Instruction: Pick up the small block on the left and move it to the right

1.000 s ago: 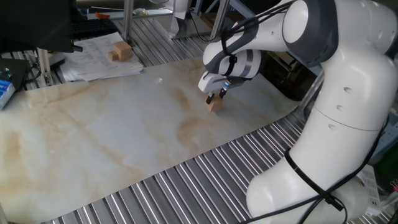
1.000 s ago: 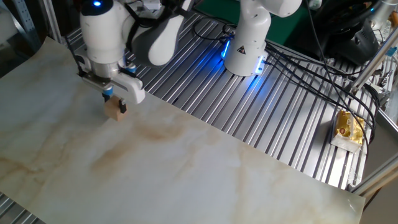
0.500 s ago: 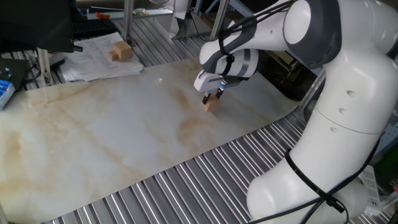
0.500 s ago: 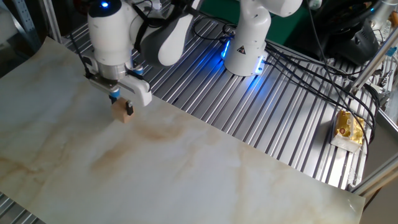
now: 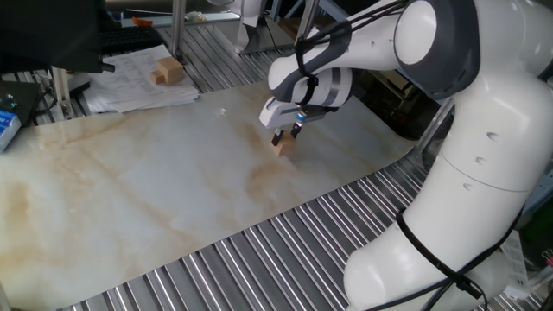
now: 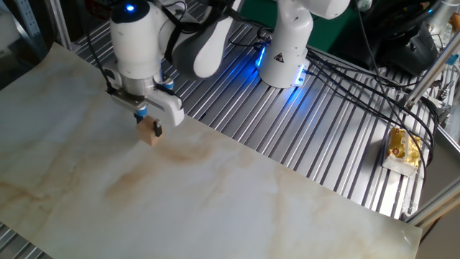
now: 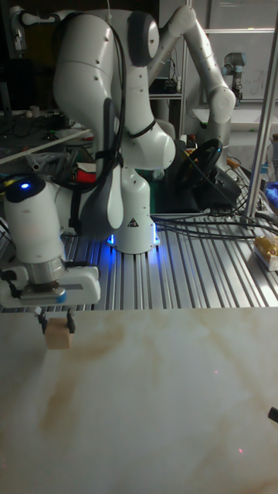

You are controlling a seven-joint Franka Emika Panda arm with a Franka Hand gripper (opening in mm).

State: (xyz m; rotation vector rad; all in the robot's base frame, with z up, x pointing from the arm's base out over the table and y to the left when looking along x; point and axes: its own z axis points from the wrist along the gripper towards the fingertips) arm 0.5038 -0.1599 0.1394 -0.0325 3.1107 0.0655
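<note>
1. A wide marbled table top stretches bare toward the near edge, with ribbed metal rails beyond it.
2. The gripper has its jaws closed on the small block, just above the tabletop, toward its far edge.
3. Farther back, a chunkier wooden block sits on papers, well apart.
</note>
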